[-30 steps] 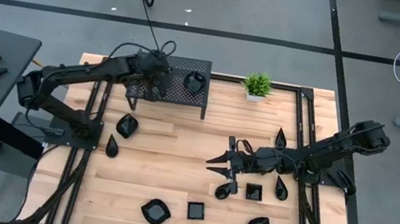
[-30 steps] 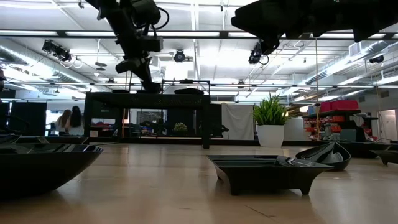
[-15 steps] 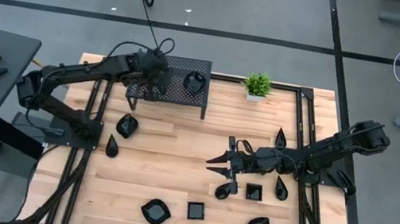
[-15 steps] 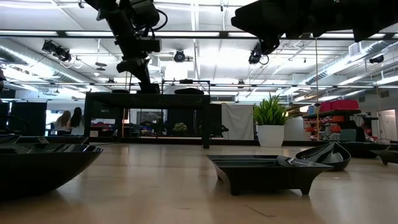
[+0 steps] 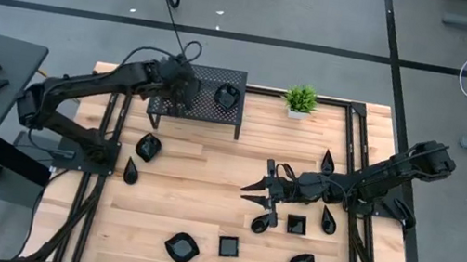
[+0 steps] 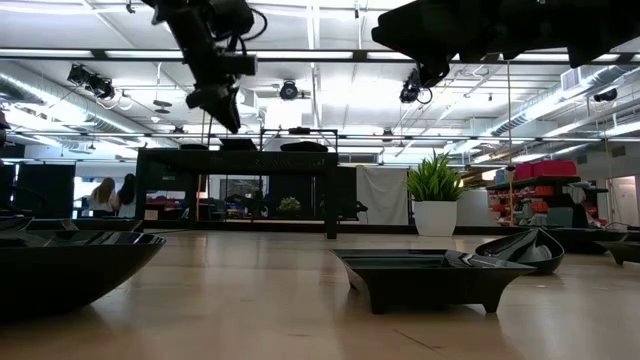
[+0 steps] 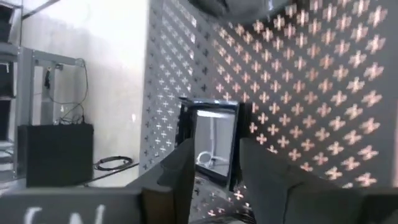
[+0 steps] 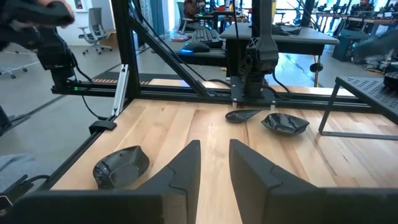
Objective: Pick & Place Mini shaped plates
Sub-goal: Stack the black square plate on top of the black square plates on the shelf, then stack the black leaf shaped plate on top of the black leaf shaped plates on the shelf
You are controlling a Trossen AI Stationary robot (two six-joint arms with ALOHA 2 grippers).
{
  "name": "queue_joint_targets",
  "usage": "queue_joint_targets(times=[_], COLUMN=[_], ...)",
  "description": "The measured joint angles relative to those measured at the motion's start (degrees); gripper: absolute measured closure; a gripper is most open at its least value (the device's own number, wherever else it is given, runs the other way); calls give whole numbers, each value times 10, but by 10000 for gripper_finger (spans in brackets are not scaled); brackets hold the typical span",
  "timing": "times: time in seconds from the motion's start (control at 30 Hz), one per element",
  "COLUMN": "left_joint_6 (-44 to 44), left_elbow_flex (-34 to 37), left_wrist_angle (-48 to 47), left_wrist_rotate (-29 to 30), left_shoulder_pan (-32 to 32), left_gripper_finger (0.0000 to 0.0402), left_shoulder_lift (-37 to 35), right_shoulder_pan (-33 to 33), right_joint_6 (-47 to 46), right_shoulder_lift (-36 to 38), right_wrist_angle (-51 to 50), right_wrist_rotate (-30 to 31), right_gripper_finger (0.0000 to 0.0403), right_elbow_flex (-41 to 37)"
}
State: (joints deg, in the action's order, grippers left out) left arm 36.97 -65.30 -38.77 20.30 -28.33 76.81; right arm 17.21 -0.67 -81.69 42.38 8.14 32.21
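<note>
Glossy black mini shaped plates (image 5: pixel 181 248) dot the lower half of the high view, on a pale honey-coloured plank table (image 5: pixel 196 191). At upper centre, a black rack (image 5: pixel 205 94) carries a cross-shaped perforation pattern, and a green plant (image 5: pixel 300 97) sits in a white pot (image 6: pixel 435 217). Both arms are dark.

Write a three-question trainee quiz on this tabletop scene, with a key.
1. What shape is the plate lying on the perforated rack just ahead of the left gripper?
2. True or false: the right gripper is holding a plate.
3. The potted plant stands: A) on the rack; B) on the table, beside the rack; C) on the floor.

Key: 1. Square. 2. False: the right gripper hovers over the table with its fingers apart and nothing between them. 3. B.
</note>
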Motion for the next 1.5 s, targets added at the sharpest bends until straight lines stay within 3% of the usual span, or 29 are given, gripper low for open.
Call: queue_joint_targets(times=[0.13,0.3,0.37,0.47,0.53,0.63,0.87,1.07,1.27,1.5], left_joint_6=[-97,-231,-235,-225,-229,-236,-225,-222,-214,-248], left_elbow_flex=[-27,-24,-10,24,49,80,114,115,112,58], left_wrist_angle=[-28,-33,-33,-25,-5,25,130,133,132,60], left_wrist_rotate=[-9,-74,-44,56,76,59,-23,-84,-101,-98], left_shoulder_pan=[25,98,142,179,164,116,7,-43,-36,29], left_gripper_finger=[258,273,290,324,356,393,397,398,396,395], left_shoulder_lift=[-16,-39,-38,-37,-38,-37,-37,-33,-34,-56], right_shoulder_pan=[0,0,0,0,0,0,0,0,0,0], right_joint_6=[0,-4,-4,-5,-5,-6,1,11,10,10], right_shoulder_lift=[0,0,0,0,0,0,0,0,0,0], right_wrist_angle=[0,-1,-1,-1,-1,-1,0,1,0,0], right_wrist_rotate=[0,0,0,0,0,0,0,0,0,0], right_gripper_finger=[317,317,317,317,317,317,317,317,317,317], right_elbow_flex=[0,0,0,0,0,0,0,0,0,0])
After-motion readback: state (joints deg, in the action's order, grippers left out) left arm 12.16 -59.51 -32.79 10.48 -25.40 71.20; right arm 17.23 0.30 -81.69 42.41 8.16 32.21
